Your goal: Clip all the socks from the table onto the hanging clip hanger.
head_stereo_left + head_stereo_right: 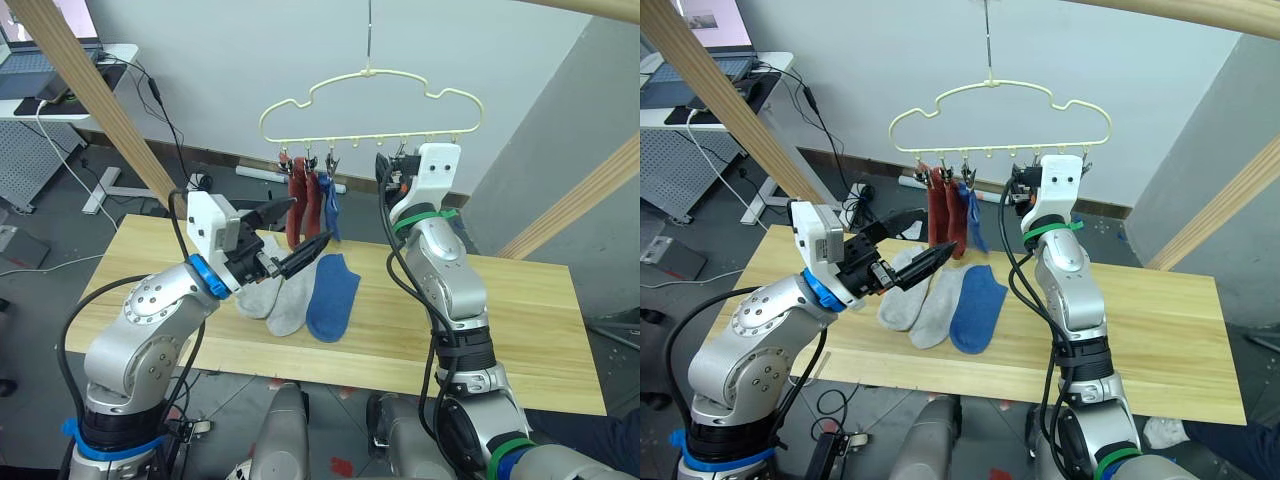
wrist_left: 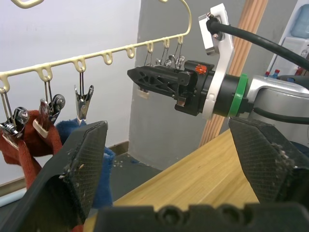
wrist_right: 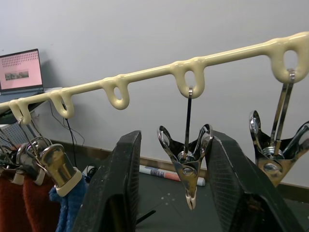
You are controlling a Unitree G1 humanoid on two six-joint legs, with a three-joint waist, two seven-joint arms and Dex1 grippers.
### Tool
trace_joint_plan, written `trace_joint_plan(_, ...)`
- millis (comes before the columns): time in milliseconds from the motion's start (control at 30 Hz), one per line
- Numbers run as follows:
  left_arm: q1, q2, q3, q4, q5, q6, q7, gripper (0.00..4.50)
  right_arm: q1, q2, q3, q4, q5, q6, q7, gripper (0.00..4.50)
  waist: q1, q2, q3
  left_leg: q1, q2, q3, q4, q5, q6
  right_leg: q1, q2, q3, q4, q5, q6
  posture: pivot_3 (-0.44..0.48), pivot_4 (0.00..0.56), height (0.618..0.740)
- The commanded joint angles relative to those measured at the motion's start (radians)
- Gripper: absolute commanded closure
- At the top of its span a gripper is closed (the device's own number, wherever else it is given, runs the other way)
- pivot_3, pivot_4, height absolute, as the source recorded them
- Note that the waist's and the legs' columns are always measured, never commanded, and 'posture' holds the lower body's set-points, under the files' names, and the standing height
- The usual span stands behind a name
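Socks: two rust red ones (image 1: 304, 205) and a blue one (image 1: 331, 208) hang clipped on the clip hanger (image 1: 370, 105); two grey (image 1: 275, 288) and one blue (image 1: 333, 297) lie on the worktop (image 1: 520, 320). Left claw (image 1: 292, 234) gapes wide, empty. Right claw (image 3: 169, 193) straddles a free clip (image 3: 187, 159), open, not touching it.

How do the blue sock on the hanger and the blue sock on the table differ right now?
The hung blue sock dangles from a clip on the clip hanger, bunched and narrow; the blue sock on the table lies flat and spread out, unclipped, beside a grey sock. Both look the same blue knit.
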Motion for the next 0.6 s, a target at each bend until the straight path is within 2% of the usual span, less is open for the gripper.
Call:
trace_joint_plan(33,-0.008,0.007,0.008,-0.037,-0.008,-0.007,-0.001,0.09,-0.027,0.003,-0.002,-0.024,0.002,-0.029,-0.007,2.50,0.000,0.000,0.000,0.000,0.000,0.000,0.000,0.000,0.000,0.000,0.000,0.000,0.000,0.000,0.000,0.278,0.249,0.740)
trace_joint_plan(600,-0.021,0.004,0.008,-0.036,0.003,-0.013,0.019,0.09,-0.046,0.003,-0.007,-0.004,0.005,-0.037,-0.009,2.50,0.000,0.000,0.000,0.000,0.000,0.000,0.000,0.000,0.000,0.000,0.000,0.000,0.000,0.000,0.000,0.282,0.248,0.740)
